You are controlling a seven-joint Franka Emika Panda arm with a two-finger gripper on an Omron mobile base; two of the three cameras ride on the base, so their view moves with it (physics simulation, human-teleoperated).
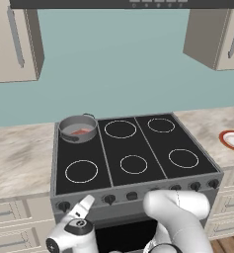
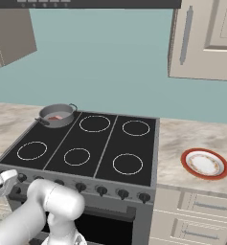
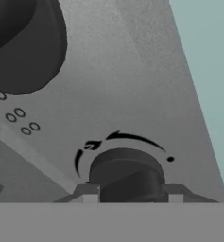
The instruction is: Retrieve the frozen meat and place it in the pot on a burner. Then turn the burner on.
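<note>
The frozen meat [image 1: 80, 132] lies inside the pot [image 1: 78, 127], which sits on the burner [image 1: 79, 134] at the far left corner of the cooktop [image 1: 133, 148], about 11 o'clock on the glass in the left base view. The gripper [image 3: 127, 191] is well apart from it, down at the stove's front panel: in the hand view a dark round knob [image 3: 125, 172] sits at 6 o'clock, right between the two finger tips [image 3: 87, 193], with curved black marks printed around its top from 9 to 2 o'clock. The jaws stand partly apart, one tip on either side of the knob and close against it; whether the pads actually press on it cannot be told.

In the left base view the hand [image 1: 74, 228] shows at 7 o'clock, its white end pointing up toward the second knob from the left of the front row [image 1: 64, 206], the fingers themselves hidden behind the hand. The right base view shows a sliver of the hand [image 2: 1, 182] at 8 o'clock beside the panel's left end, and it gives the red-rimmed plate [image 2: 205, 164] whole on the counter at 4 o'clock, where the left base view cuts it at the right edge. The right base view also shows the pot's dark handle [image 2: 42, 121] pointing toward the front. The hand view alone shows a second knob [image 3: 23, 45], large and blurred, at 10 o'clock, and small ring marks [image 3: 19, 120] on the grey panel.
</note>
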